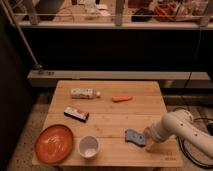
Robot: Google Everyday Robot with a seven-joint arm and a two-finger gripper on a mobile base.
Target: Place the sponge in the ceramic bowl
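Observation:
The sponge [134,137], a small flat blue-grey pad, lies on the wooden table [110,107] near its front right. My gripper [148,138] is just right of the sponge, at the end of the white arm [182,129] reaching in from the right, very close to the pad or touching it. The ceramic bowl [54,143] is orange-red and shallow, and it sits at the table's front left corner, far from the gripper.
A white cup [89,147] stands between the bowl and the sponge. A dark red-and-white packet [76,113] lies left of centre. A small bottle [83,93] on its side and an orange carrot [122,98] lie at the back. A light grey railing and a ledge run behind the table.

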